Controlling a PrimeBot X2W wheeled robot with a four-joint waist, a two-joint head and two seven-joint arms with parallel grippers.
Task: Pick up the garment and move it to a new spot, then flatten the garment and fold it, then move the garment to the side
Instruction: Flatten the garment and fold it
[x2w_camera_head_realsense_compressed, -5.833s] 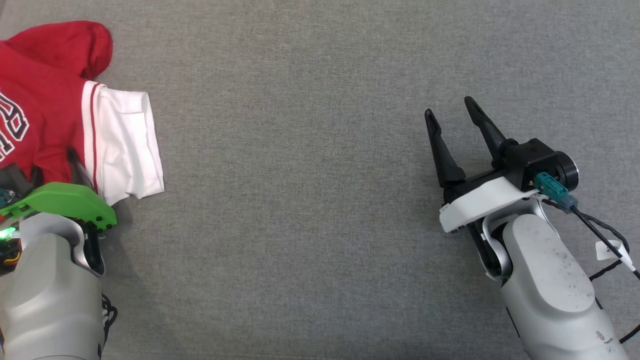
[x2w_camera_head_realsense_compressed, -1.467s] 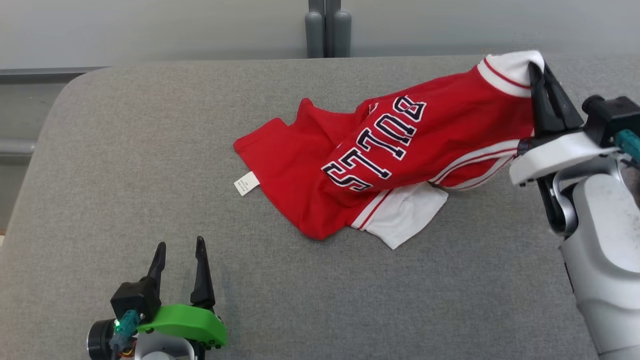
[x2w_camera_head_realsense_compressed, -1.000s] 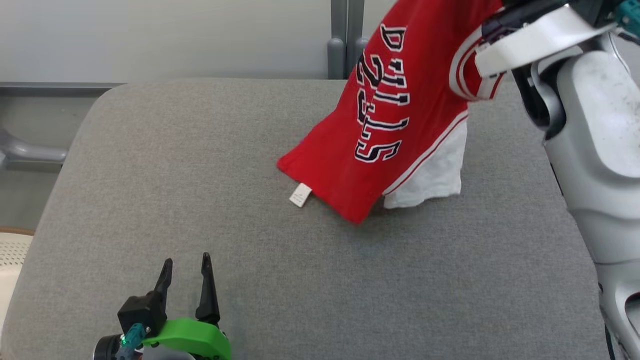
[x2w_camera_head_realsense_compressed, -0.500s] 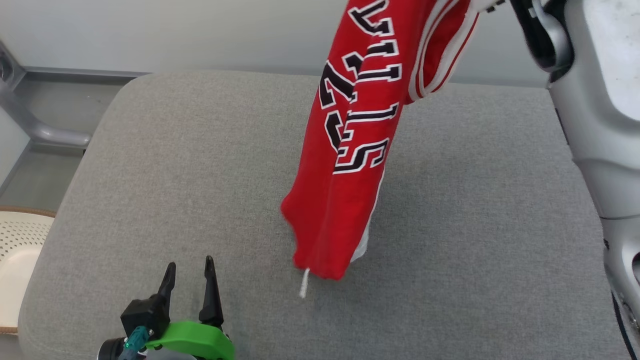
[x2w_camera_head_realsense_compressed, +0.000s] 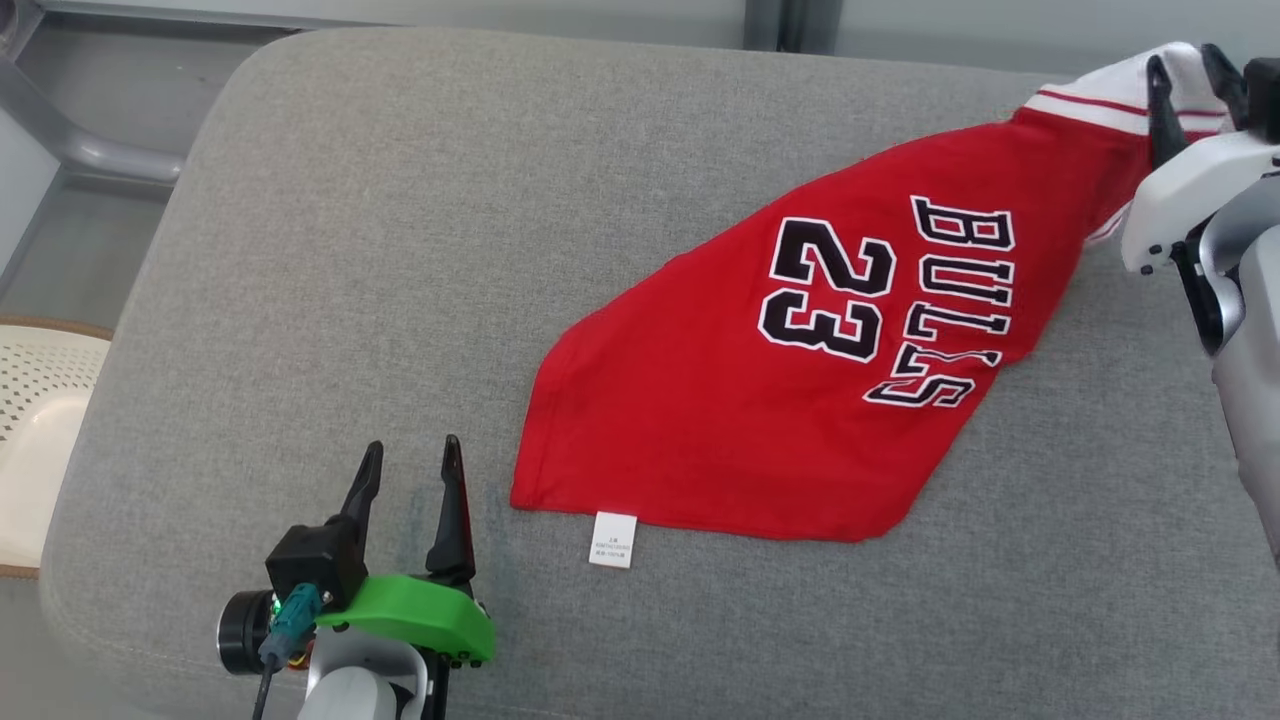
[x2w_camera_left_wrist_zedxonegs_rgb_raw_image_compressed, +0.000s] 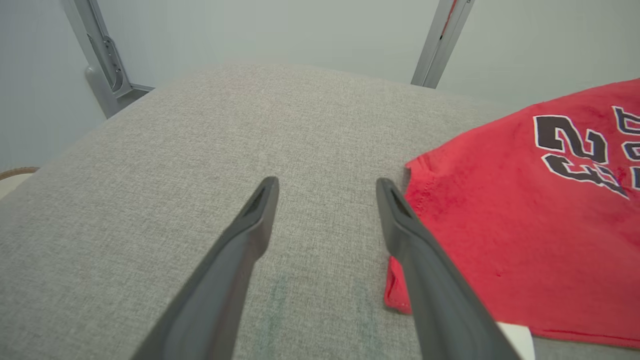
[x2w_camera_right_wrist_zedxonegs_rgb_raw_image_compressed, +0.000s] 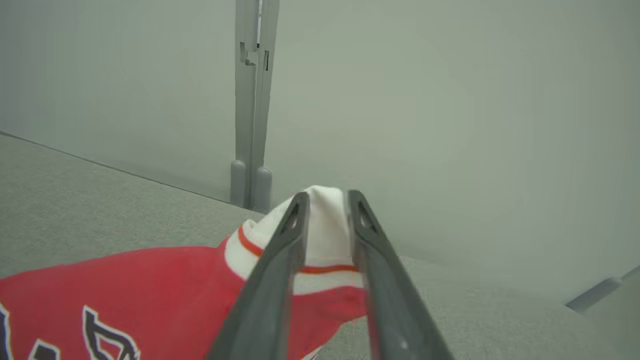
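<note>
The garment (x2w_camera_head_realsense_compressed: 700, 420), a red jersey with "BULLS 23" lettering, lies spread across the grey cushion, its white label (x2w_camera_head_realsense_compressed: 613, 540) at the near hem. Its white-trimmed sleeve (x2w_camera_head_realsense_compressed: 1110, 95) is raised at the far right, between the fingers of my right gripper (x2w_camera_head_realsense_compressed: 1185, 62). In the right wrist view that gripper (x2w_camera_right_wrist_zedxonegs_rgb_raw_image_compressed: 327, 197) has its fingers parted, open, with the white sleeve (x2w_camera_right_wrist_zedxonegs_rgb_raw_image_compressed: 325, 225) bunched in the gap. My left gripper (x2w_camera_head_realsense_compressed: 411, 447) stands open and empty just left of the hem's near corner. In the left wrist view its gripper (x2w_camera_left_wrist_zedxonegs_rgb_raw_image_compressed: 327, 182) has the red cloth (x2w_camera_left_wrist_zedxonegs_rgb_raw_image_compressed: 500, 225) beside its right finger.
The grey cushion (x2w_camera_head_realsense_compressed: 350, 250) has rounded edges, with open room on its left half and near side. A pale perforated basket (x2w_camera_head_realsense_compressed: 40, 400) sits off the left edge. A grey metal post (x2w_camera_right_wrist_zedxonegs_rgb_raw_image_compressed: 252, 100) and a plain wall stand behind the cushion.
The jersey hung from my raised right gripper; now it lies spread on the cushion, and the right fingers have parted around the sleeve. The camera view has tilted down.
</note>
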